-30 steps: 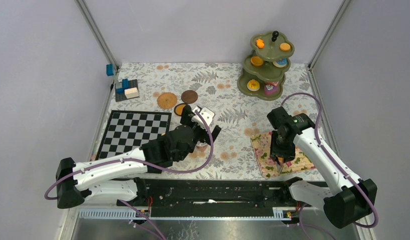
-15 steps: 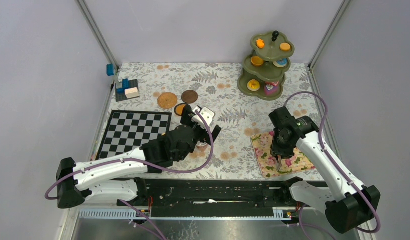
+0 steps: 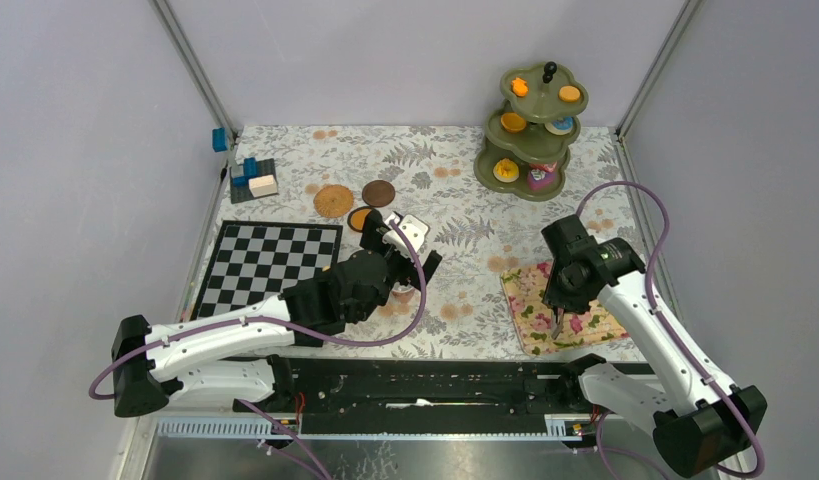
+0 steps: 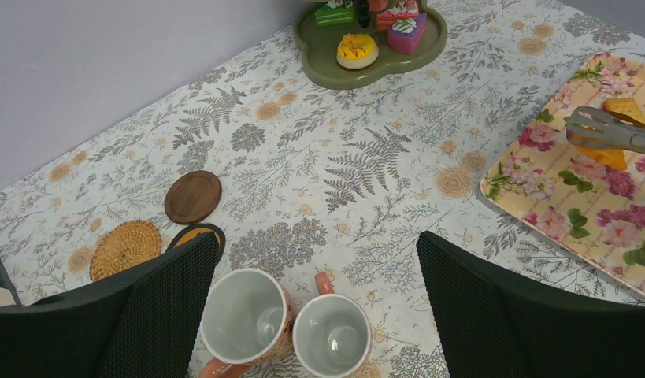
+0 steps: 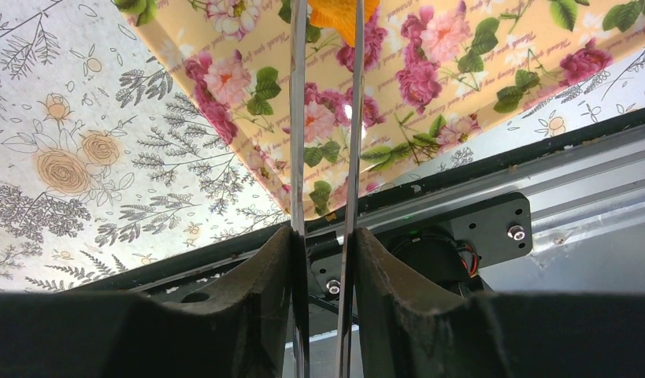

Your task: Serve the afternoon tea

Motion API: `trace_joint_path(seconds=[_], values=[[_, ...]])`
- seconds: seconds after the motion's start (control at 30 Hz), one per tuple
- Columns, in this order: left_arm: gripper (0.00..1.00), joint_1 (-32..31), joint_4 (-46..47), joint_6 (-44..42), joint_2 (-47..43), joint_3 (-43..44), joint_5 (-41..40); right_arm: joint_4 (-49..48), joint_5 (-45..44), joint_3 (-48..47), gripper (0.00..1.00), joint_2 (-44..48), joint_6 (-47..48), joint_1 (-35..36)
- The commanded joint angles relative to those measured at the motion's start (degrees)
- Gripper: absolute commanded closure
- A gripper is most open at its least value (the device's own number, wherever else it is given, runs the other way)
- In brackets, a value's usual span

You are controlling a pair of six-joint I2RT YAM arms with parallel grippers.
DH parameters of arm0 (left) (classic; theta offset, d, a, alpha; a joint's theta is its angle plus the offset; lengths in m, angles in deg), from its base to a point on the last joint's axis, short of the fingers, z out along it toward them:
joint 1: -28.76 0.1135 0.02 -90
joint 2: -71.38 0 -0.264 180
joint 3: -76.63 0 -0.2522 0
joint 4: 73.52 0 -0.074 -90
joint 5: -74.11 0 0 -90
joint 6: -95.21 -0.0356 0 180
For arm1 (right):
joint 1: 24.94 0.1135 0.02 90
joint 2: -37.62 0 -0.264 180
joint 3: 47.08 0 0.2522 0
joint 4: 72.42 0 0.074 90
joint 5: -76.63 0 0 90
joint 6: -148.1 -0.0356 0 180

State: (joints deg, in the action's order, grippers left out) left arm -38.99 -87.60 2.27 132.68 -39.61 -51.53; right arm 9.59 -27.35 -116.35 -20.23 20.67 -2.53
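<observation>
Olive-green stand (image 4: 366,75) already holds treats (image 4: 357,51); before it my right fingers (image 5: 256,299) clamp tongs (image 5: 298,118) around an orange cookie (image 5: 335,12) at the rose-print tray (image 5: 461,79), while left of it my spread left fingers (image 4: 492,315) overhang two uncoastered mugs (image 4: 332,339).

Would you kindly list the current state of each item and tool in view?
Left tool: open, holding nothing.
Right tool: shut on tongs.
Tongs: squeezed, tips at orange treat; grip unclear.
Wooden coaster: bare.
Woven coaster: bare.
Mug nearer coasters: upright, empty.
Other mug: upright, empty.
Stand: treats on all tiers.
</observation>
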Motion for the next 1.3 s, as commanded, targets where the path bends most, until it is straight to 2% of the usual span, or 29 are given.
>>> trace_joint_path(seconds=[0.0, 0.23, 0.37, 0.6, 0.87, 1.03, 1.27], values=[[0.01, 0.3, 2.1, 0.4, -0.1, 0.6, 0.0, 0.4, -2.4, 0.0, 1.00, 2.0, -2.0, 0.4], [0.01, 0.3, 1.9, 0.4, 0.0, 0.6, 0.2, -0.1, -4.0, -2.1, 1.00, 2.7, -2.2, 0.1], [0.01, 0.3, 1.9, 0.5, 0.0, 0.6, 0.2, -1.0, -4.7, -7.6, 1.00, 0.6, -0.5, -0.3], [0.01, 0.3, 1.9, 0.6, 0.1, 0.6, 0.5, -6.3, -7.8, -27.3, 1.00, -8.6, 8.9, -2.7], [0.01, 0.3, 2.1, 0.1, 0.1, 0.5, -0.3, -14.5, -4.4, -50.4, 1.00, -27.5, 17.7, -7.0], [0.01, 0.3, 2.1, -0.1, 0.2, 0.4, -0.6, -14.4, -1.9, -65.1, 1.00, -37.9, 19.4, -7.4], [0.01, 0.3, 2.5, -0.4, -0.3, 0.1, -0.8, -8.1, -2.9, -86.7, 1.00, -51.1, 22.0, -7.8]])
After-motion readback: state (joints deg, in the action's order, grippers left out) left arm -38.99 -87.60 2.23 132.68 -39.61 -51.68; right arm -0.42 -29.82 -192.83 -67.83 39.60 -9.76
